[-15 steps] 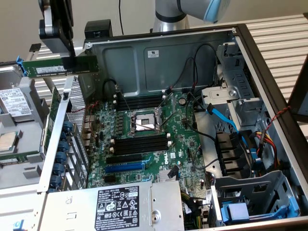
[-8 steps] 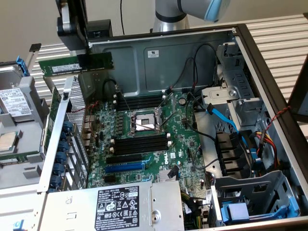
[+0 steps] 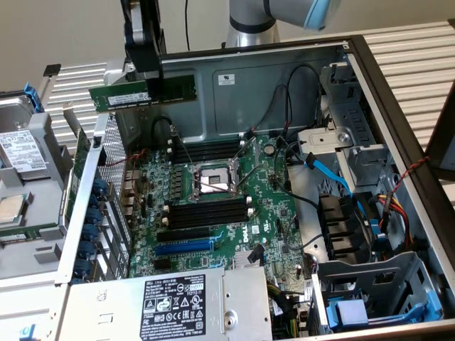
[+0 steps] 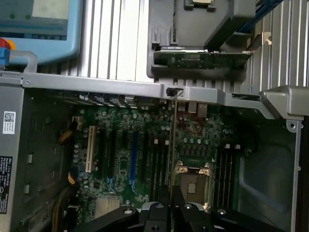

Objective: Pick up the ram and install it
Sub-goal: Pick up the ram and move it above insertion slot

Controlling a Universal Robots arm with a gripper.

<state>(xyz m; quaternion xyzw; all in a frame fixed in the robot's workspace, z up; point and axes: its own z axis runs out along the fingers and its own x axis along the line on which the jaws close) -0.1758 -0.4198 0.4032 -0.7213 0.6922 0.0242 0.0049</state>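
In the exterior view my gripper (image 3: pixel 151 85) hangs above the open computer case's back corner, on the exterior view's left, shut on the ram (image 3: pixel 174 88). The ram is a long green stick with a whitish label, held level in the air, well above the motherboard (image 3: pixel 270 206). In the wrist view the ram (image 4: pixel 172 145) shows edge-on as a thin line running out from my gripper (image 4: pixel 171 205). Under it lie the black memory slots (image 4: pixel 157 159) beside the CPU socket (image 4: pixel 193 183). Both banks of black memory slots (image 3: pixel 206 213) look empty.
A blue expansion slot (image 3: pixel 183 247) lies near the power supply (image 3: pixel 178 305). Cables (image 3: pixel 334 177) and drive cages (image 3: pixel 370 291) crowd the exterior view's right. The case's metal walls (image 3: pixel 92 199) ring the board. A drive tray (image 3: pixel 21 177) and a blue teach pendant (image 4: pixel 38 24) sit outside the case.
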